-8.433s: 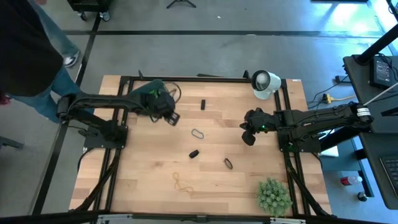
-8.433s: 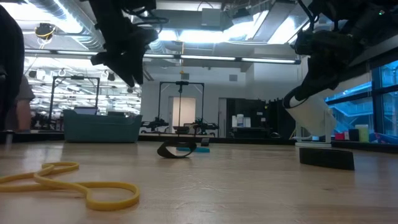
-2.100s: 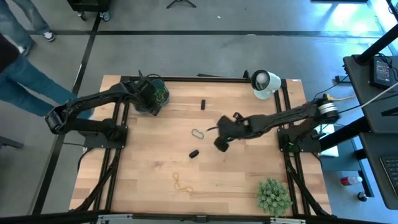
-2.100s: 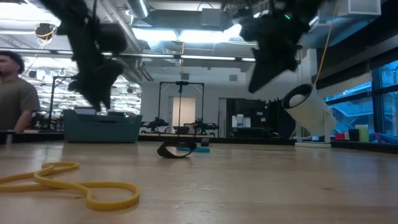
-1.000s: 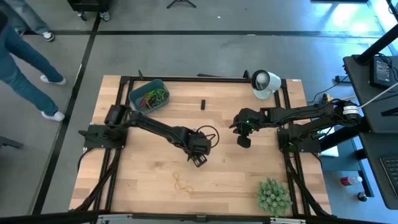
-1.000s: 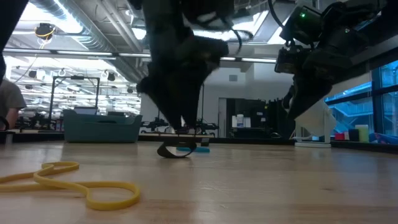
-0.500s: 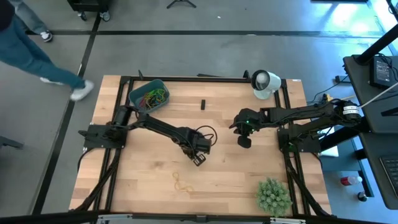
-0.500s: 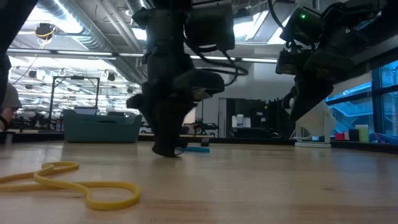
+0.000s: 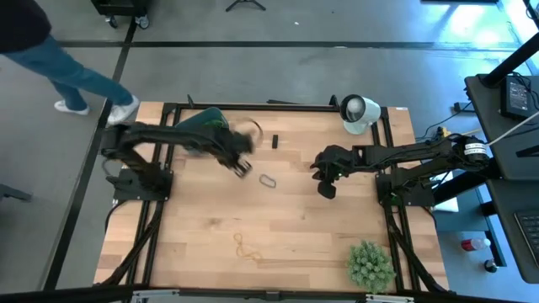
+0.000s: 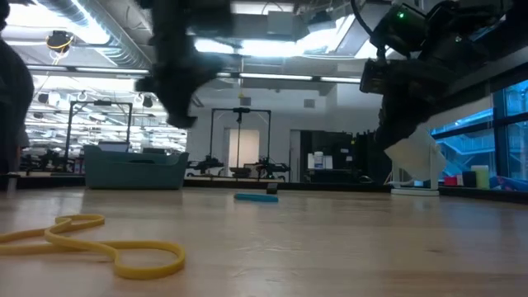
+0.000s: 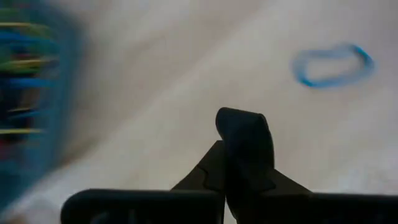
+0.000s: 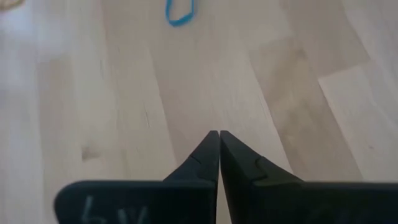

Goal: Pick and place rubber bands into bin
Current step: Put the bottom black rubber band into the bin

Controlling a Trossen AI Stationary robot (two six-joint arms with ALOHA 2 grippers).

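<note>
Dark rubber, a small floppy band [image 11: 245, 146], is pinched in the closed left hand [image 9: 242, 167], as the left wrist view shows: the loop stands up from between the shut fingers. One second ago this hand was low on the wooden tabletop [image 9: 295, 244], well away from the small teal-blue rectangular plastic bin [image 10: 134, 169], over the place where the dark band lay. Now the arm has swung back and the hand is near the bin, just beside its corner. In the low view the dark band is gone from the tabletop in front of the thin blue rubber loop [image 10: 256, 197], which has stayed in its place.

The right hand [image 9: 325, 188] has hardly moved. It hangs above the tabletop, well apart from the bin, with its two fingers pressed together and nothing between them.

The yellow twisted rubber band [image 9: 247, 247] lies far from the bin, toward the near edge, as before. The blue loop [image 9: 268, 181] lies between the two hands, closer to the left one.

The left arm is smeared by motion in the high and low views, so its exact outline is hard to tell. The arm covers most of the bin in the high view; only a bit of teal shows. In the left wrist view the bin is a blurred band with coloured streaks at the edge, and single rubber bands in it cannot be made out.
</note>
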